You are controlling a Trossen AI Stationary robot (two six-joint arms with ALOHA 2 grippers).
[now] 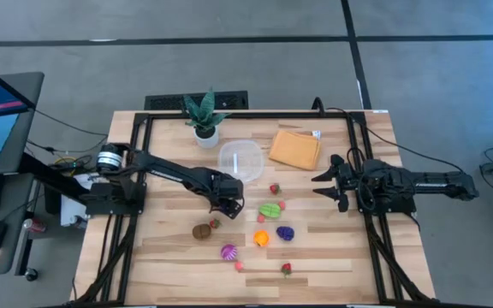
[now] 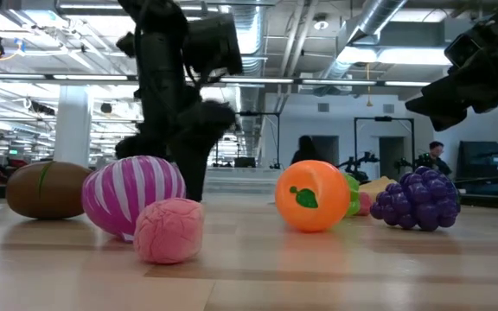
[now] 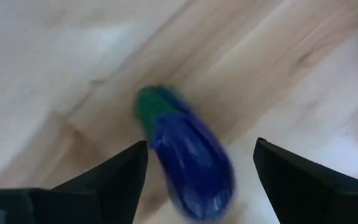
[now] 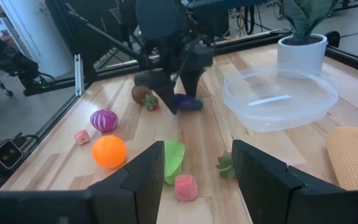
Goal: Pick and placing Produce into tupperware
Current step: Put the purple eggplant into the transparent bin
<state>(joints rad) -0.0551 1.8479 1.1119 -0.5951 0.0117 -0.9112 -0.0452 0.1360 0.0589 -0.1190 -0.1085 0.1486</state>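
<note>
Closing squarely across the purple eggplant (image 3: 188, 158) is our aim: the left gripper (image 1: 227, 202) hangs over it with fingers apart, mid-table, the tupperware (image 1: 240, 158) empty toward the far edge. Our right gripper (image 1: 330, 182), half-open and holding nothing, waits near the right edge. Open room lies between eggplant and tub.

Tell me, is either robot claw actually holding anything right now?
No. The left gripper hangs open over a purple eggplant, its fingers on either side, not closed on it. The right gripper holds nothing.
</note>
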